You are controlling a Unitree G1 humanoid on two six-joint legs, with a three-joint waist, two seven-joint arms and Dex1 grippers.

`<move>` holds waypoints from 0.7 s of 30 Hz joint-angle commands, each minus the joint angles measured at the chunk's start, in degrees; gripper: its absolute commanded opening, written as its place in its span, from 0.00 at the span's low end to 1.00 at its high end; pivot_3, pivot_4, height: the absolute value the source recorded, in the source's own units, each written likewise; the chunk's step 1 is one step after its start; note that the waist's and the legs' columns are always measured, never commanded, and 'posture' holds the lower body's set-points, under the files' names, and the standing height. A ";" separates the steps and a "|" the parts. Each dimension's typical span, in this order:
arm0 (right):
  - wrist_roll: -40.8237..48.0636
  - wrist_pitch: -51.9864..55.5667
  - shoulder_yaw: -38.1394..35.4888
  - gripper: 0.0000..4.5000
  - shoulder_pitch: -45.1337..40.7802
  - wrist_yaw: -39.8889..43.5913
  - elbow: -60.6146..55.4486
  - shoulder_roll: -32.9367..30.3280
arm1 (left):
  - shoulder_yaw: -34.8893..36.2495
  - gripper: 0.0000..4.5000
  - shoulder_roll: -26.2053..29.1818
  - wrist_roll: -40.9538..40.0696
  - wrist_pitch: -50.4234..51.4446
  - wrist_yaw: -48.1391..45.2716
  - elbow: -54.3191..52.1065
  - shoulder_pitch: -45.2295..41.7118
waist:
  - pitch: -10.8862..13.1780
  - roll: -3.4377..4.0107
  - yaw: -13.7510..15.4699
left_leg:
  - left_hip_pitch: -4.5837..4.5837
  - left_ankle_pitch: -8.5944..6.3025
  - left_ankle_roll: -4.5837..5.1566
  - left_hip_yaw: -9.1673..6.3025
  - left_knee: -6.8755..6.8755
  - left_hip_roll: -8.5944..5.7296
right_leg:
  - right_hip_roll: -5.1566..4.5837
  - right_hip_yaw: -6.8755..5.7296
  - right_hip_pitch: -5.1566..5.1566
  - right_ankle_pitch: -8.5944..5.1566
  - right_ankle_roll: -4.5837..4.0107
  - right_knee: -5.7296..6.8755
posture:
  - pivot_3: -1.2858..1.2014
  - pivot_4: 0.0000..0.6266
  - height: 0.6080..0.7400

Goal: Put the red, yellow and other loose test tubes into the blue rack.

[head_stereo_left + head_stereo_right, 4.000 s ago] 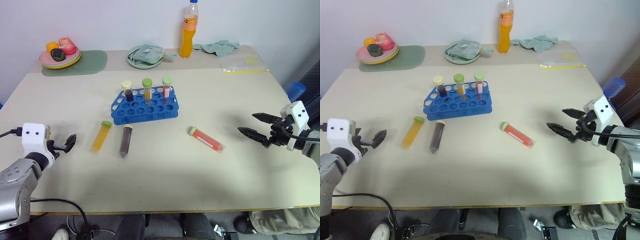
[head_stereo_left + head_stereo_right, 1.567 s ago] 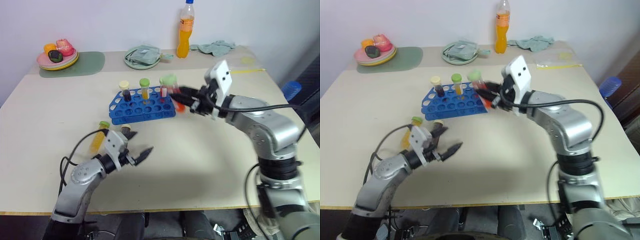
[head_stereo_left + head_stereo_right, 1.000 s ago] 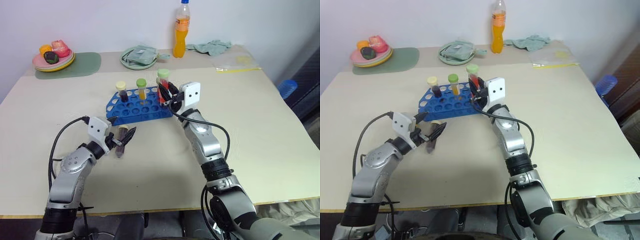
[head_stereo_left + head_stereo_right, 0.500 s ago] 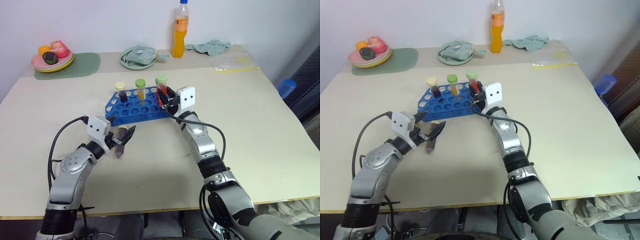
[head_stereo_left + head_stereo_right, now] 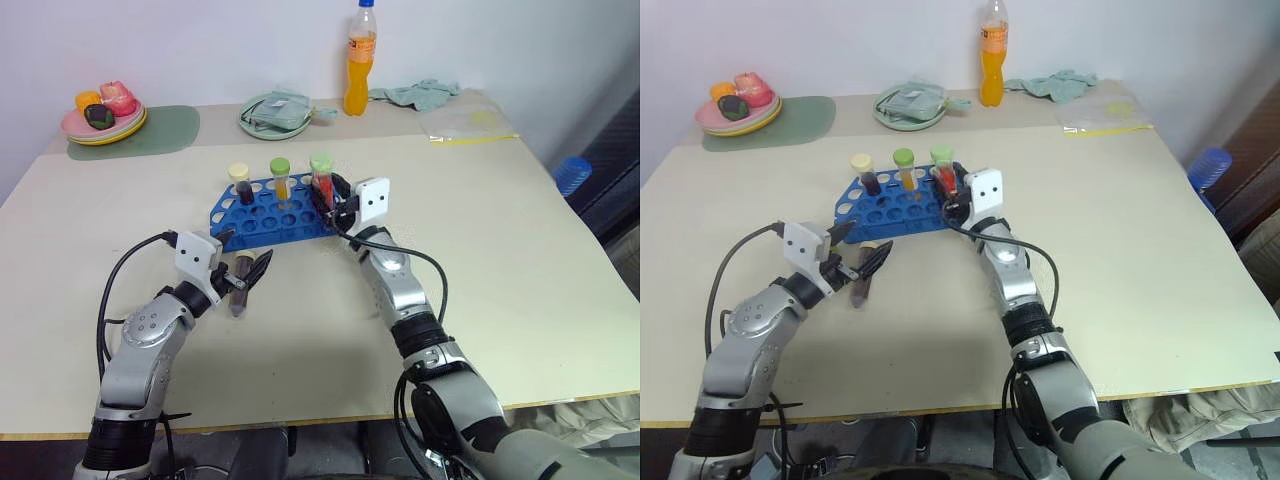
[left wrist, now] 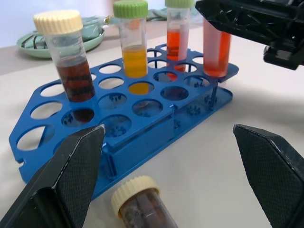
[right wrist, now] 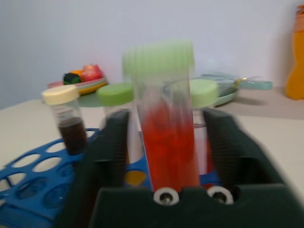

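The red test tube (image 7: 166, 137) is seen upright in the blue rack (image 5: 262, 222), apparently between the right gripper (image 7: 166, 142)'s parted fingers; the left gripper (image 5: 252, 275) is spread wide.

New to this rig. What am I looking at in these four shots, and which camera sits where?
It is a two-armed humanoid robot working at a table. The two wide shots come from its head camera, and the two close-ups come from a camera on each wrist. A blue rack holds capped tubes standing upright. The right end effector sits around a red test tube standing in the rack, its fingers apparently open. The left end effector is open, straddling a dark test tube lying on the table.
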 commanded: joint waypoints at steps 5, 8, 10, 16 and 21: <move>1.02 0.59 -0.75 0.99 -0.64 -0.12 -12.60 -0.97 | 1.09 1.00 -0.05 -0.44 0.71 1.25 -2.61 -0.27 | 0.00 0.00 0.04 | 0.00 0.00 0.00 -0.01 0.00 0.00 | 0.00 0.00 -0.01 0.00 0.00 0.00 | 0.52 0.24 1.00; 3.30 6.57 -1.23 0.99 1.09 1.74 -20.04 -3.73 | 1.66 1.00 0.70 -0.98 4.27 2.62 -4.18 -1.47 | 0.00 0.00 0.10 | 0.00 -0.01 0.02 -0.01 -0.01 0.00 | 0.00 0.00 0.00 0.00 0.00 0.00 | 0.52 0.24 1.00; 5.23 12.56 -1.44 0.99 3.19 3.70 -24.91 -6.65 | 2.17 1.00 1.43 -1.39 7.10 3.45 -5.70 -2.67 | 0.00 -0.01 0.28 | 0.00 -0.04 0.07 -0.04 0.00 -0.01 | -0.01 -0.01 0.03 0.00 0.00 -0.01 | 0.52 0.24 1.00; 8.85 24.46 -2.44 0.99 9.80 10.29 -34.48 -17.20 | 1.35 1.00 4.23 -1.78 16.82 5.22 -9.83 -5.96 | 0.00 -0.01 0.25 | 0.00 -0.13 0.23 -0.03 0.00 -0.03 | -0.02 -0.01 0.07 0.00 0.00 -0.03 | 0.52 0.24 1.00; 10.13 28.21 -1.74 0.99 12.54 15.26 -38.27 -23.00 | -1.16 1.00 6.66 -0.45 28.72 8.28 -12.31 -9.72 | 0.00 0.00 0.09 | 0.03 -0.13 0.24 0.03 -0.04 0.02 | 0.02 0.00 0.05 0.00 0.00 -0.02 | 0.52 0.24 1.00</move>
